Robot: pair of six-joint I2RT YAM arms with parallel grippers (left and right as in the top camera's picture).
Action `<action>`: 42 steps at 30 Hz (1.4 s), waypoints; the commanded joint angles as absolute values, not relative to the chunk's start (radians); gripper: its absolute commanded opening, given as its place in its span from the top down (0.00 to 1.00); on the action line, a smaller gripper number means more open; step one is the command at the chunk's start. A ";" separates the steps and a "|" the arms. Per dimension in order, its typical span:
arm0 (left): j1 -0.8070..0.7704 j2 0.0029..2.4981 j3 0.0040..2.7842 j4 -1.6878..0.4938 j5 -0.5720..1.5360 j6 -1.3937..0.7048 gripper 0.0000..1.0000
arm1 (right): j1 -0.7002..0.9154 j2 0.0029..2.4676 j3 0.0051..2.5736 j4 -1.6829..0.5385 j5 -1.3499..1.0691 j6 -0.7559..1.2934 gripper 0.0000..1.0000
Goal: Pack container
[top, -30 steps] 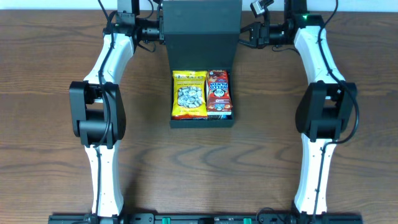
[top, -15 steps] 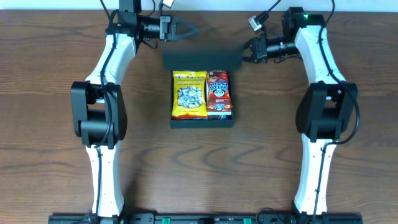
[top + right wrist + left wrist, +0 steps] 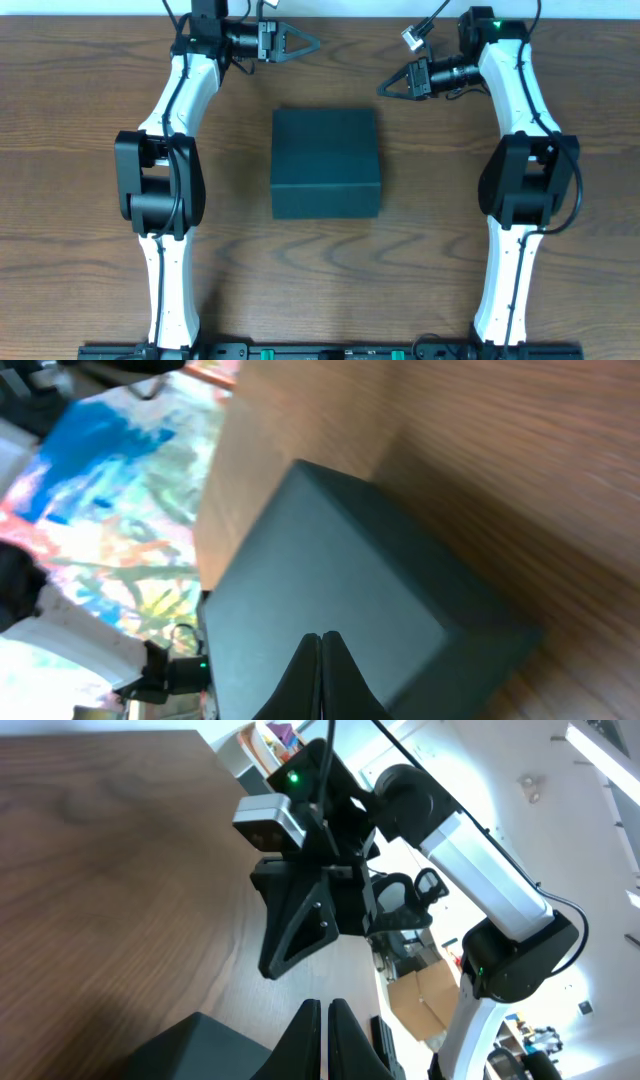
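One dark-teal rectangular cardboard box [image 3: 326, 160], one brown wooden table [image 3: 80, 150] under it. Two white-and-black robot arms, left arm [image 3: 185, 85] and right arm [image 3: 510, 85]. Two black two-finger grippers as well, left gripper [image 3: 315, 44] and right gripper [image 3: 382, 91].

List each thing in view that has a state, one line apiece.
container: lid closed, resting on the table, ungripped.
left gripper: shut, empty, apart from the container.
right gripper: shut, empty, apart from the container.
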State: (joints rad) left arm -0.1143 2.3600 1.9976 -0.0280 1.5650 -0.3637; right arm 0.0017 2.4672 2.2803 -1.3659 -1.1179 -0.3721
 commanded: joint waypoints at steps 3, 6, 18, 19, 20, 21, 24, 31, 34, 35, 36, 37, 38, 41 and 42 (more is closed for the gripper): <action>-0.153 2.326 2.012 -0.022 1.580 -0.342 0.85 | -0.010 2.425 2.428 -1.389 -0.825 -0.189 0.99; -0.160 2.326 2.012 -0.018 1.572 -0.306 0.04 | -0.010 2.425 2.533 -1.413 -0.682 -0.149 0.99; -0.244 2.326 2.012 0.164 1.414 -0.405 0.20 | -0.020 2.425 2.671 -1.428 -0.573 -0.205 0.99; -0.262 2.326 2.012 0.152 1.341 -0.405 0.41 | -0.024 2.425 2.671 -1.429 -0.571 -0.221 0.99; -0.273 2.326 2.012 0.123 1.272 -0.406 0.59 | -0.027 2.425 2.671 -1.428 -0.571 -0.226 0.99; -0.286 2.326 2.012 0.068 1.172 -0.408 0.73 | -0.033 2.425 2.671 -1.428 -0.564 -0.225 0.99; -0.302 2.326 2.012 -0.096 0.961 -0.427 0.94 | -0.054 2.425 2.671 -1.431 -0.545 -0.225 0.99; -0.310 2.324 2.012 -0.446 0.900 -0.290 0.94 | -0.144 2.376 2.671 -1.500 -0.501 -0.225 0.99; -0.331 2.294 2.012 -0.641 0.825 -0.128 0.94 | -0.165 2.294 2.671 -1.528 -0.363 -0.225 0.99; -0.337 2.280 2.012 -0.686 0.802 -0.075 0.94 | -0.166 2.267 2.671 -1.533 -0.334 -0.225 0.99; -0.342 2.259 2.012 -0.735 0.781 -0.018 0.94 | -0.166 2.234 2.671 -1.539 -0.307 -0.225 0.99; -0.347 2.238 2.012 -0.772 0.768 0.030 0.94 | -0.165 2.209 2.671 -1.542 -0.291 -0.225 0.99; -0.350 2.210 2.012 -0.819 0.752 0.086 0.94 | -0.162 2.173 2.671 -1.551 -0.287 -0.225 0.99; -0.353 2.148 2.012 -0.952 0.748 0.228 0.94 | -0.150 2.103 2.671 -1.595 -0.289 -0.213 0.99; -0.360 2.140 2.012 -1.011 0.748 0.294 0.94 | -0.147 2.085 2.671 -1.619 -0.289 -0.208 0.99</action>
State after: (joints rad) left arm -0.3573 2.2036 2.0033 -0.9474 0.7769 0.0765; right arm -0.1619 2.1254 2.6591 -1.5906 -0.3161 -0.2150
